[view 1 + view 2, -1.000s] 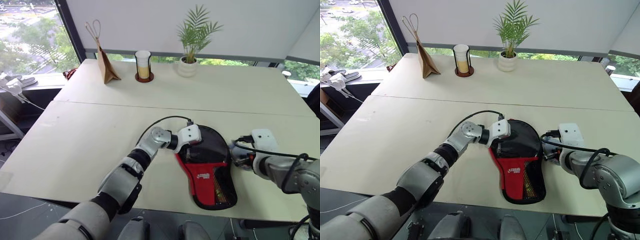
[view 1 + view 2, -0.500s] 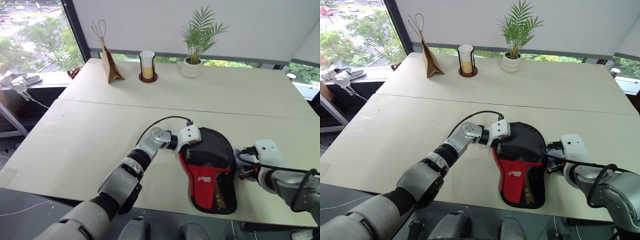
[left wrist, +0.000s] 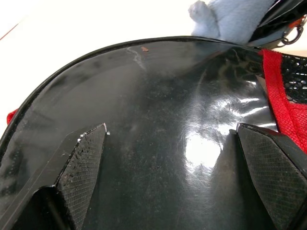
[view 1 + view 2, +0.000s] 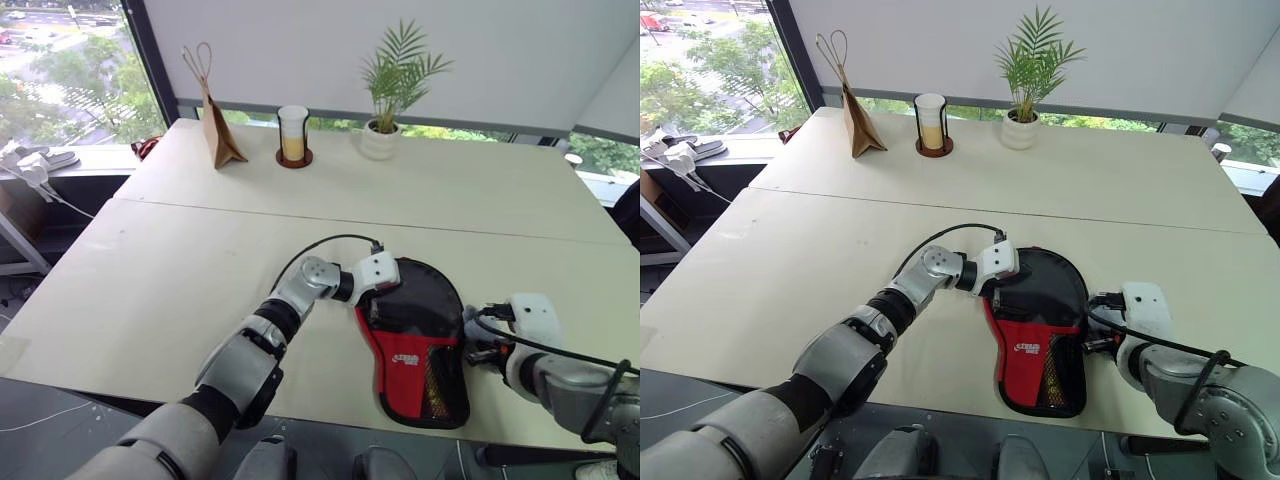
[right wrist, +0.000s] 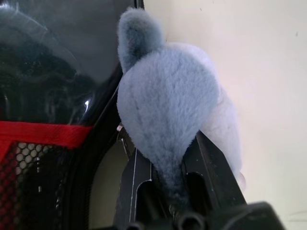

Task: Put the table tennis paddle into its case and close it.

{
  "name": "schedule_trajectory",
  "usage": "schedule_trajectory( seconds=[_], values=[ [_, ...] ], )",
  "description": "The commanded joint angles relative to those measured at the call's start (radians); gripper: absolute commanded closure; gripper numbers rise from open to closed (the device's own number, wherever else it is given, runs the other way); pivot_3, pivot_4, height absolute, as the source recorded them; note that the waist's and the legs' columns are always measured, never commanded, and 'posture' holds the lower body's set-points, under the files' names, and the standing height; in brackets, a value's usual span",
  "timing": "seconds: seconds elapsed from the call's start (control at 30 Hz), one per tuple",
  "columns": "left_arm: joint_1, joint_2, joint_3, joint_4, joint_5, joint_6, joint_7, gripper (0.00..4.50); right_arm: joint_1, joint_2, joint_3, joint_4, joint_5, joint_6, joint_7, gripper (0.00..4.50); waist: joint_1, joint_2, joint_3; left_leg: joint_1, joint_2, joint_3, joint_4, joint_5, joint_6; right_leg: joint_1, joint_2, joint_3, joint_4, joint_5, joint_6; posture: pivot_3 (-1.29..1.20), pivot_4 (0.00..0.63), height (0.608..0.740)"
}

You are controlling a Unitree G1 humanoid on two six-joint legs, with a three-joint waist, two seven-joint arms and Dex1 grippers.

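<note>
- Jaws first: in the left wrist view my left gripper [image 3: 170, 158] stands wide apart, its fingers [image 3: 81, 163] resting on the glossy black face of the case [image 3: 158, 110].
- Right wrist view: my right gripper [image 5: 184, 165] is clamped on a grey-blue plush toy [image 5: 168, 105] beside the case's edge.
- Left eye view: the case lies lower centre on the table [image 4: 200, 250], left gripper at its top, right gripper at its right edge. I cannot see the paddle.

Both head eyes looked down and forward across the table [image 4: 180, 260]. Each wrist camera sat very close above the case [image 4: 1040, 330], sharing its edge.
</note>
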Motion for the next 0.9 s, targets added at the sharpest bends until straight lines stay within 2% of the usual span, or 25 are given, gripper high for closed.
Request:
schedule_trajectory(
  seconds=[0.03, 0.13, 0.17, 0.37, 0.63, 0.9],
  values=[
    [0.027, 0.016, -0.021, 0.039, 0.056, 0.024, 0.014, 0.0, 0.12, 0.003, 0.074, 0.084, 0.337, -0.021, -0.185, 4.48, 0.001, -0.001, -0.001, 0.0, 0.0, 0.0, 0.0, 0.0, 0.0, 0.0, 0.0, 0.0, 0.0, 0.0, 0.0, 0.0, 0.15, 0.74],
    [0.029, 0.012, -0.021, 0.039, 0.059, 0.023, 0.017, 0.0, 0.205, -0.205, 0.22, 0.098, 0.751, -0.351, -0.51, 4.48, 0.001, -0.001, -0.001, 0.0, 0.0, 0.0, 0.0, 0.0, 0.0, 0.001, -0.001, 0.001, -0.001, 0.0, 0.0, 0.0, 0.15, 0.74],
    [0.029, 0.011, -0.021, 0.04, 0.06, 0.023, 0.018, 0.0, 0.235, -0.242, 0.258, 0.076, 0.808, -0.446, -0.573, 4.48, 0.002, -0.002, -0.001, 0.0, 0.0, 0.0, 0.0, 0.0, 0.0, 0.002, -0.001, 0.0, -0.002, 0.0, 0.0, 0.0, 0.15, 0.74],
    [0.03, 0.008, -0.022, 0.041, 0.063, 0.021, 0.021, 0.0, 0.356, -0.348, 0.406, -0.07, 0.844, -0.835, -0.742, 4.48, 0.001, -0.003, -0.002, 0.001, 0.0, -0.002, 0.0, 0.0, 0.0, 0.004, 0.001, -0.001, -0.003, -0.001, 0.001, 0.0, 0.15, 0.74],
    [0.035, 0.004, -0.028, 0.045, 0.068, 0.013, 0.024, 0.0, 0.479, -0.538, 0.467, -0.167, 0.844, -1.034, -0.705, 4.48, 0.003, -0.003, -0.001, 0.003, 0.0, -0.003, 0.001, 0.0, 0.001, 0.008, 0.002, -0.001, -0.004, -0.001, 0.001, 0.0, 0.15, 0.74],
    [0.036, 0.002, -0.031, 0.048, 0.073, 0.007, 0.024, 0.0, 0.666, -0.757, 0.395, -0.221, 0.844, -1.111, -0.594, 4.48, 0.005, -0.003, -0.001, 0.003, -0.001, -0.006, 0.001, 0.0, 0.001, 0.01, 0.002, -0.002, -0.006, -0.001, 0.001, 0.0, 0.15, 0.74]
  ],
)
